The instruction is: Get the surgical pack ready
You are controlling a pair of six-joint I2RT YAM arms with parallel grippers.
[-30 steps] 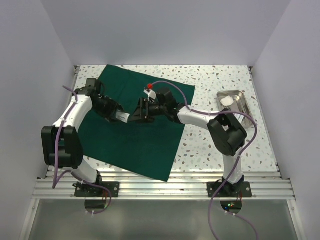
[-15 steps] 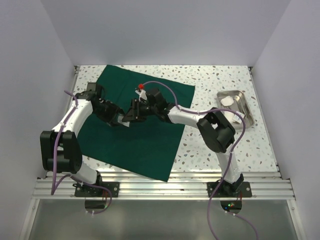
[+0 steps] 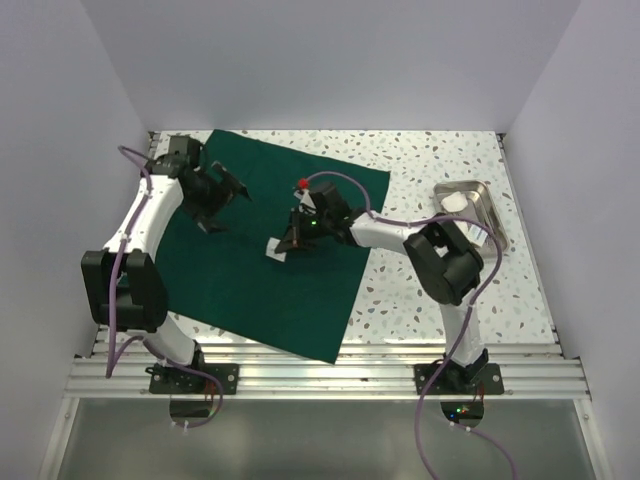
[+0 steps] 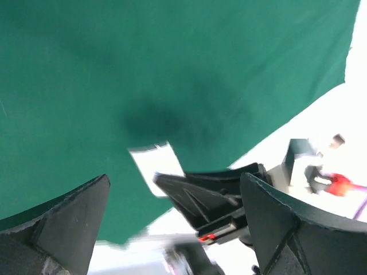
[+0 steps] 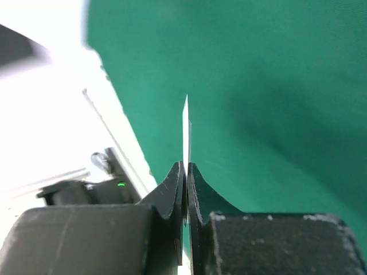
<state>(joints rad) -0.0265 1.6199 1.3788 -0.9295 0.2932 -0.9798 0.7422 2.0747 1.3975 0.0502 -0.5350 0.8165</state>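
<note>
The dark green cloth [image 3: 265, 265] lies flat on the table. My right gripper [image 3: 286, 244] hangs over its middle, shut on a small white gauze pad [image 3: 275, 251]. In the right wrist view that pad [image 5: 186, 129] shows edge-on, sticking out from between the closed fingertips [image 5: 175, 180] of the right gripper [image 5: 186, 169]. My left gripper [image 3: 228, 210] is open over the cloth's far left part, apart from the pad. The left wrist view looks between the spread left gripper [image 4: 175, 179] at the pad [image 4: 153, 162] and the right gripper's fingers [image 4: 209, 195]. The steel tray [image 3: 487, 196] stands at the right.
Another white pad [image 3: 455, 201] lies in the tray. Speckled tabletop [image 3: 430, 165] shows between cloth and tray. White walls close in the table on the left, back and right. The right arm's purple cable [image 3: 400, 222] loops above the cloth's right edge.
The grippers met over the cloth. The right gripper shut on the white pad, and the left gripper opened nearly in place.
</note>
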